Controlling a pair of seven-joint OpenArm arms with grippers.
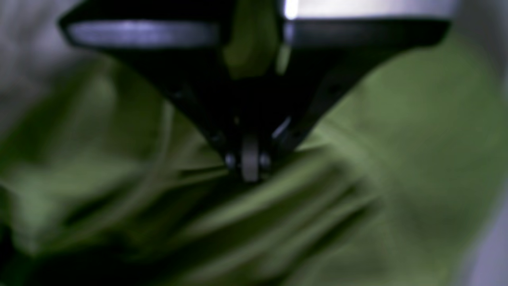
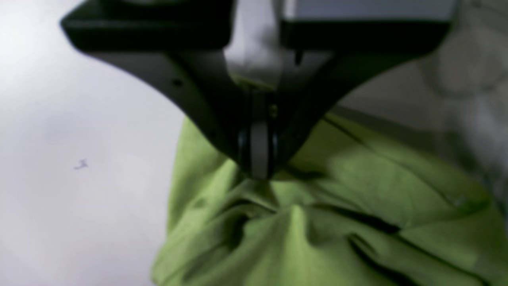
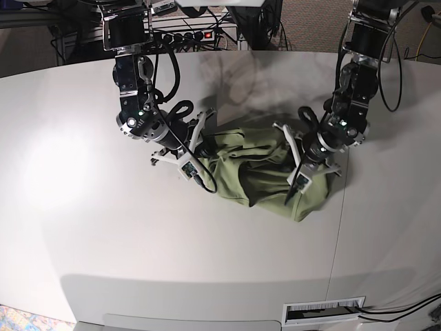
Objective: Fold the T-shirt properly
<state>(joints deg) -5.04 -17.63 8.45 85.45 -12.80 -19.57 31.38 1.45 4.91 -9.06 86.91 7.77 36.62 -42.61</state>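
Observation:
The olive-green T-shirt [image 3: 258, 169] lies bunched in a crumpled heap at the middle of the white table [image 3: 138, 248]. My right gripper [image 3: 201, 141] is at the heap's left edge. In the right wrist view its jaws [image 2: 260, 169] are closed, pinching a puckered fold of the T-shirt [image 2: 357, 198]. My left gripper [image 3: 291, 195] is at the heap's right front part. The left wrist view is blurred; there the gripper [image 1: 250, 171] is shut with folds of the T-shirt [image 1: 397, 139] pulled toward its tips.
Bare white table [image 2: 79, 119] lies left of the cloth. A table seam [image 3: 341, 214] runs down the right side. A power strip and cables [image 3: 200, 31] sit behind the far edge. A slotted panel [image 3: 324, 312] is at the front edge.

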